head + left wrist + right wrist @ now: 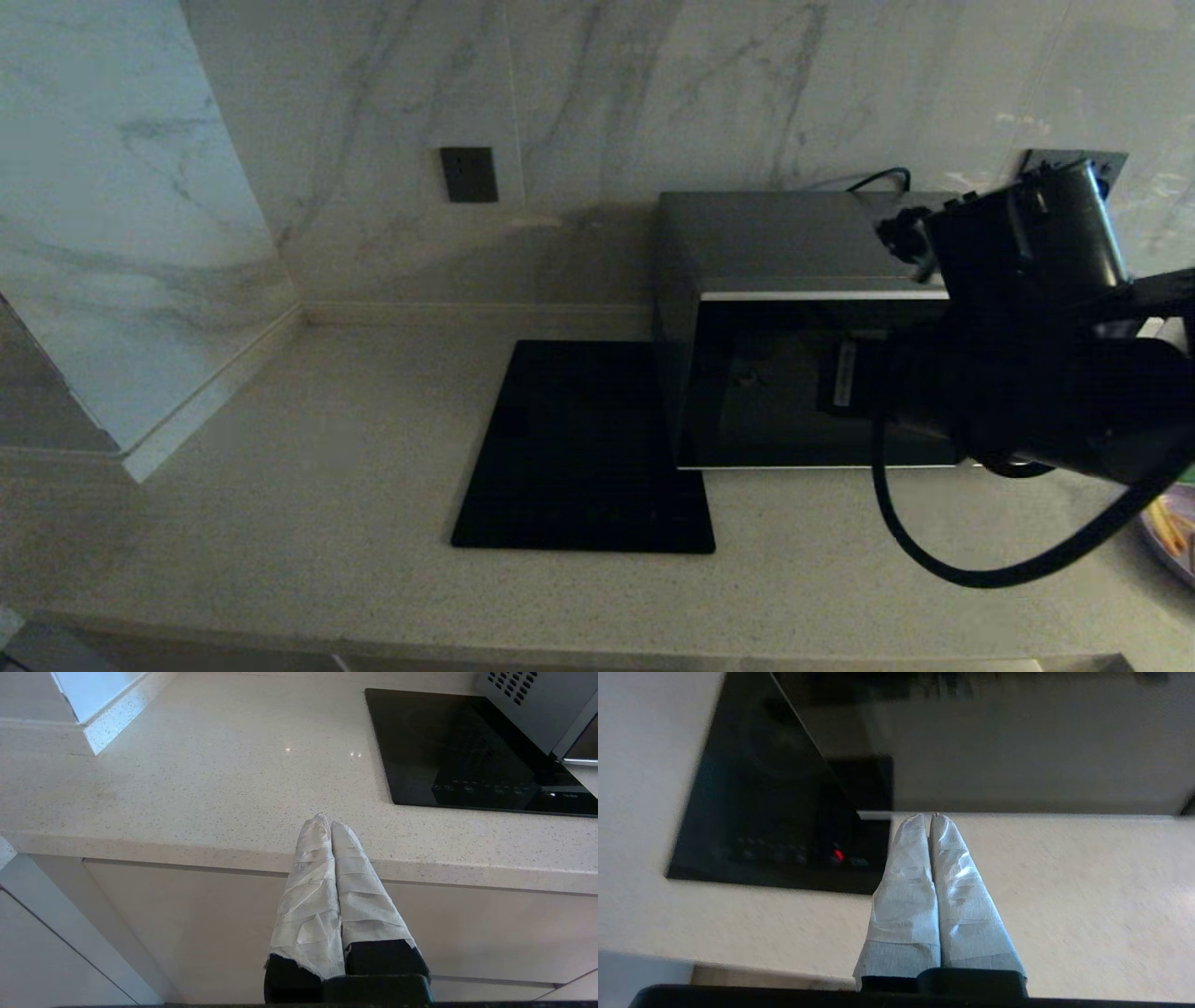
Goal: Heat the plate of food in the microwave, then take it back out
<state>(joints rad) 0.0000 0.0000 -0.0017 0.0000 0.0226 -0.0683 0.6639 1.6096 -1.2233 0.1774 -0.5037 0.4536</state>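
**Q:** Start at your jaws. How are they standing?

**A:** My right gripper (931,817) is closing its tape-wrapped fingers (906,891) flat against each other, tip to tip, and they are gripping nothing. They are hanging above the pale speckled tabletop (1064,896), pointing toward the lower front edge of the microwave (1017,756). My left gripper (330,823) is likewise pressing its wrapped fingers (308,896) together on nothing; it is sitting parked in front of the tabletop's edge, before the cabinet front (187,924) below.

**Q:** And moving outward from the right jaws?

**A:** Just beside them, a flat black cooktop panel (761,812) is lying flush on the tabletop, with a small red light (837,855) glowing in its control strip. In the head view the same black panel (579,448) is lying just left of the microwave (775,373). My right arm (1046,355) is crossing in front of the microwave's right portion, a black cable (980,560) looping beneath it.

**Q:** Where are the task's things?

**A:** The microwave is standing against the marble wall (653,93), its dark glass door facing me and lying shut. The plate of food (1174,532) is showing only as a lilac sliver with orange sticks at the right edge of the head view, resting on the tabletop, to the right of the microwave and nearer me, partly behind my arm.

**Q:** Anything further out?

**A:** A dark wall plate (469,175) is sitting on the marble to the left of the microwave.
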